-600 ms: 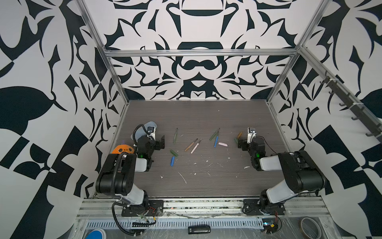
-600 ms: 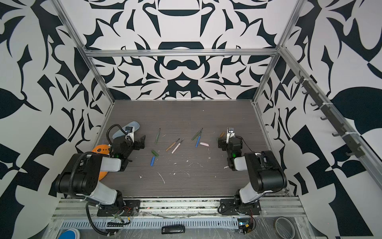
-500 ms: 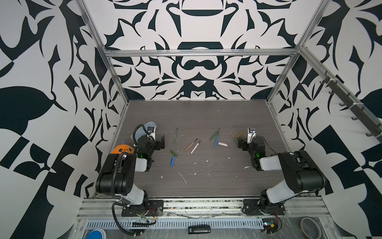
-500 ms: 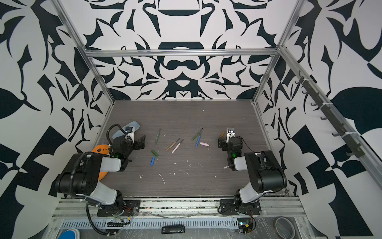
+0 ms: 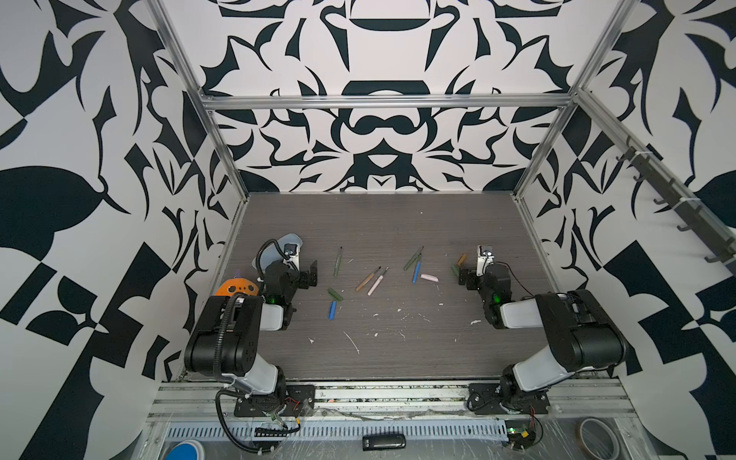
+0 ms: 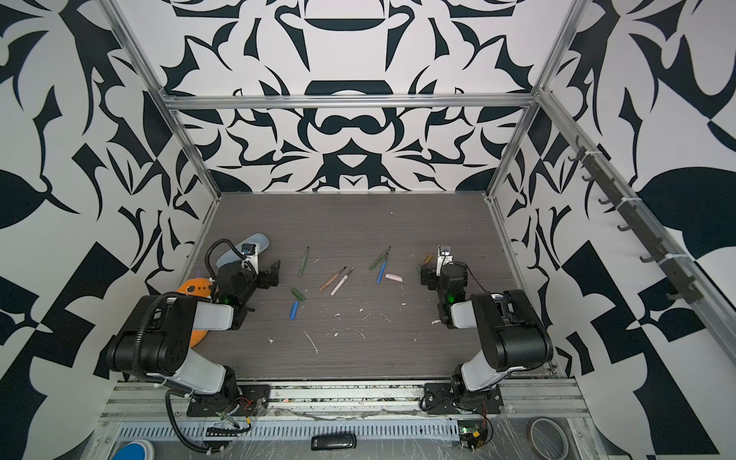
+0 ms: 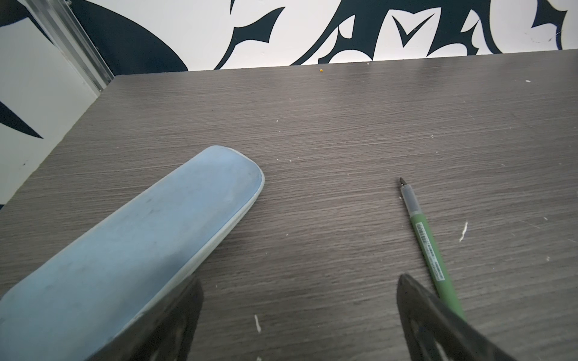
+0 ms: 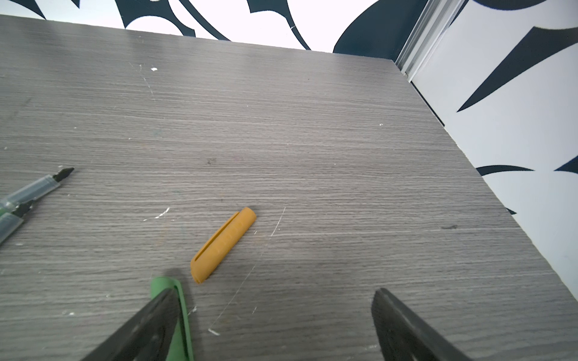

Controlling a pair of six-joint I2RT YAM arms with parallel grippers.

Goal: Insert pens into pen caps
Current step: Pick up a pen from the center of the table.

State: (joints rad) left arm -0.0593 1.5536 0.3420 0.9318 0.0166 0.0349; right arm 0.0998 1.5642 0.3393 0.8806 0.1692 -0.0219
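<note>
Several uncapped pens lie mid-table in both top views: a green pen (image 5: 338, 261), an orange-brown pen (image 5: 368, 278), a pink pen (image 5: 377, 281), then a second green pen (image 5: 413, 258) crossing a blue pen (image 5: 416, 273). Loose pen caps: green (image 5: 335, 294), blue (image 5: 331, 310), pink (image 5: 429, 277), orange (image 8: 223, 245). My left gripper (image 7: 299, 281) is open and empty, low over the table with the green pen (image 7: 428, 247) just outside one finger. My right gripper (image 8: 274, 292) is open and empty, with a green cap (image 8: 184, 318) partly under one finger.
A pale blue pencil case (image 7: 125, 250) lies beside the left gripper near the left wall. An orange object (image 5: 235, 287) sits behind the left arm. White flecks dot the front half of the table. A tape roll (image 5: 598, 437) lies off the table, front right.
</note>
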